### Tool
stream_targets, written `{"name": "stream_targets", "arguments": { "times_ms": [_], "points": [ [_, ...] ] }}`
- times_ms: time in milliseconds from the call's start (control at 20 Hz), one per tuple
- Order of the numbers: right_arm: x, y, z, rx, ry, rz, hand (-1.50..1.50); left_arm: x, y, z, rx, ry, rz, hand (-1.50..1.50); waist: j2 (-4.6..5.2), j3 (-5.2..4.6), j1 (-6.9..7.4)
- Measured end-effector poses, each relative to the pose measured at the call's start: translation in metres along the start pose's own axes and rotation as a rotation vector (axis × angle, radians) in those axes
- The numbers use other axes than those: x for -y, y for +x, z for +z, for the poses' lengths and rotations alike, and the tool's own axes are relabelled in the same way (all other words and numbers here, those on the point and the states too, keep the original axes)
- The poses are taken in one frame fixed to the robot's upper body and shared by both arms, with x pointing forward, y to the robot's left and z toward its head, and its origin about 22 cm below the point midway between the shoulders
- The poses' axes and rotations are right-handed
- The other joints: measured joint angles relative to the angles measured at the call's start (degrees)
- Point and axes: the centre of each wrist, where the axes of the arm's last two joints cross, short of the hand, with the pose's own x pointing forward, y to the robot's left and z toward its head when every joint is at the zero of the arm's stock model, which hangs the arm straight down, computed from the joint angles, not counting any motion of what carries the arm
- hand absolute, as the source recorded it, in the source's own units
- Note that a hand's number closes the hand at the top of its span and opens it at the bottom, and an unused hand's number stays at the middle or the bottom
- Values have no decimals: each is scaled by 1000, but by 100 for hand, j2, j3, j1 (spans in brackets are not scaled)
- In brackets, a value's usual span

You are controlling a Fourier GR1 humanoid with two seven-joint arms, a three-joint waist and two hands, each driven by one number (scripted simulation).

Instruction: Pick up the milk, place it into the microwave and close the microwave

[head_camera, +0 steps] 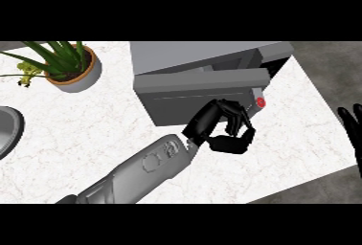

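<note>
No milk carton can be seen anywhere in the view; whether it sits inside the microwave (212, 81) cannot be told. The microwave is a grey box standing on the white marbled surface (84, 124), just beyond the left robot hand (225, 127). Its grey door (201, 93) hangs partly open, with a dark gap showing at the far right corner of the box. A small red button (260, 101) sits on the right end of the door's front, just past the fingertips.

The left robot hand is black, on a grey forearm (145, 170) that rises from the lower edge of the view. The robot hand lies against the front of the microwave door, fingers curled inward toward the thumb in a clenched shape, with nothing visible between them.

The right robot hand (352, 131) shows only as black fingers at the right edge of the view, well to the right of the left one, straight and pointing up, holding nothing.

Far to the left of the left robot hand, a green spiky plant in a terracotta pot (71, 64) stands on the surface. Nearer the left edge, part of a round metal object (8, 129) shows.
</note>
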Motion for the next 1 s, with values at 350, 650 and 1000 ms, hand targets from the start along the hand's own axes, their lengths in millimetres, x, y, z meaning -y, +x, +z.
{"name": "stream_targets", "arguments": {
  "times_ms": [350, 650, 1000],
  "points": [
    [0, 9, -13, 11, 50, -28, -150, -17, 13, -23, 10, 72, -11, 150, 89, 12, -309],
    [2, 17, -22, 11, 92, -38, -150, -28, 14, -27, -4, 143, -12, 150, 118, 14, -502],
    [9, 27, -32, 13, 117, -30, -150, -30, 14, -28, 2, 186, -7, 150, 142, 17, -647]
  ]
}}
